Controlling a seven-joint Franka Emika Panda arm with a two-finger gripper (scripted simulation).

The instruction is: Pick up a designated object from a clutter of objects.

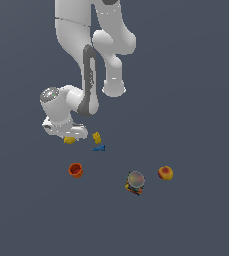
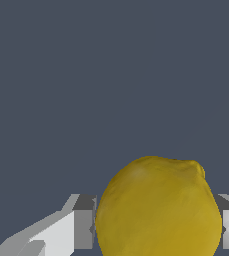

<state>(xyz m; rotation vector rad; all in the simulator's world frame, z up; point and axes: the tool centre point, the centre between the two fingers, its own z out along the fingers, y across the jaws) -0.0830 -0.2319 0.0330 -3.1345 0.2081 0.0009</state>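
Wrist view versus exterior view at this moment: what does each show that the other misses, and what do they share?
Only the wrist view shows the gripper's fingers standing on either side of the lemon, and the lemon's smooth yellow skin close up.

Only the exterior view shows the arm bent down over the floor and the other items: the whole yellow block, blue piece, orange-red cup, greyish ball and red-yellow fruit.

Both show the lemon at the gripper, though whether the fingers press on it is unclear.

No readable text, no labels, no brands, no numbers on anything in either view
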